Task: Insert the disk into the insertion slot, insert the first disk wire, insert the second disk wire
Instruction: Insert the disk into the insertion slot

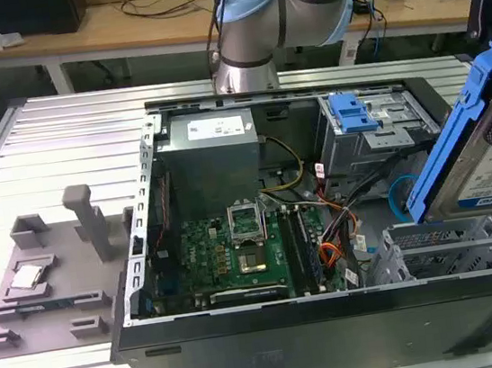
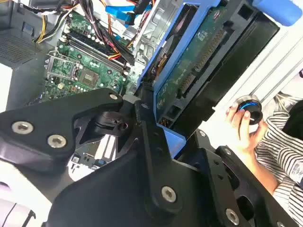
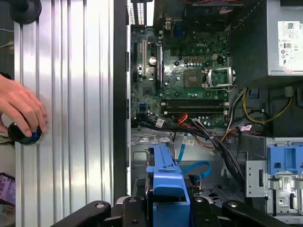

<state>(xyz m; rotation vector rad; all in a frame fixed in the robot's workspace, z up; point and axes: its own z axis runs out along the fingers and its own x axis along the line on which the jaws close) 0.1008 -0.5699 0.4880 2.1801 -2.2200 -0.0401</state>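
My gripper (image 3: 168,210) is shut on the disk (image 1: 487,157), a drive with a white-and-blue label in a bright blue carrier (image 3: 165,175). In the exterior view the disk hangs tilted above the insertion slot (image 1: 437,254), a silver perforated drive cage in the open computer case's front right corner. The second wrist view shows the disk's green circuit-board underside (image 2: 194,61) between my black fingers (image 2: 142,118). The second disk wire (image 3: 194,168), a light-blue flat cable, loops on the case floor (image 1: 399,195) beside the cage, unplugged from the disk. I cannot tell which bundled wire is the first disk wire.
A grey drive bay with a blue latch (image 1: 361,123) sits behind the cage. Orange, red and black wire bundles (image 1: 334,236) cross beside the motherboard (image 1: 236,249). A person's hand (image 3: 21,111) rests on a black knob (image 3: 23,134) on the ribbed table. A grey fixture (image 1: 49,273) lies at the exterior view's left.
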